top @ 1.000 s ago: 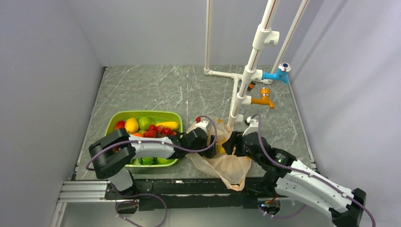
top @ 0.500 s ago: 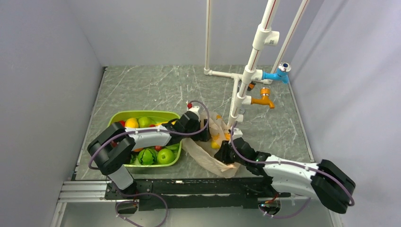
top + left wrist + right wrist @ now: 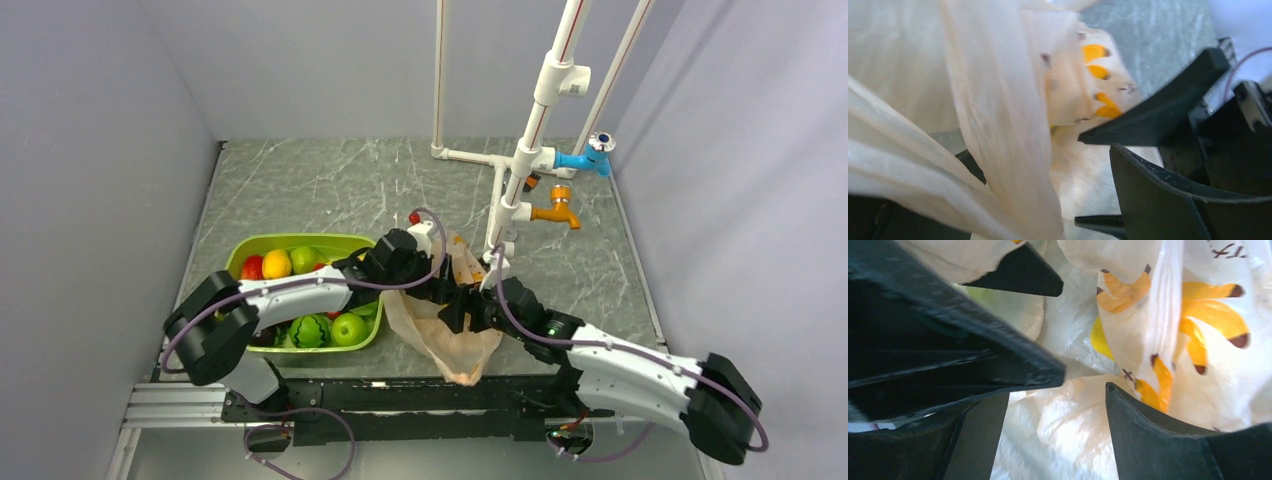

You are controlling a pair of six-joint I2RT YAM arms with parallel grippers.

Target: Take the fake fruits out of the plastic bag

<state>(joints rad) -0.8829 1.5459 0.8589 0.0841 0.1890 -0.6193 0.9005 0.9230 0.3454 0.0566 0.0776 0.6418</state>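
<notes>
Where both arms meet just right of the green tub (image 3: 290, 238), the plastic bag (image 3: 445, 340) is found on the table (image 3: 330, 185), crumpled and stretching toward the near edge.

- Left gripper (image 3: 443, 292): film is draped across the jaws; whether it is pinched cannot be told.
- Right gripper (image 3: 1085, 381): jaws apart, film lying in the gap.
- Fake fruits (image 3: 277, 264): seen in the tub.
- Yellow shape (image 3: 1096, 340): seen through the film.

We see the plastic bag (image 3: 445, 335) crumpled on the table (image 3: 300, 185), translucent peach; yellow inside, perhaps one of the fake fruits (image 3: 1097, 340).
</notes>
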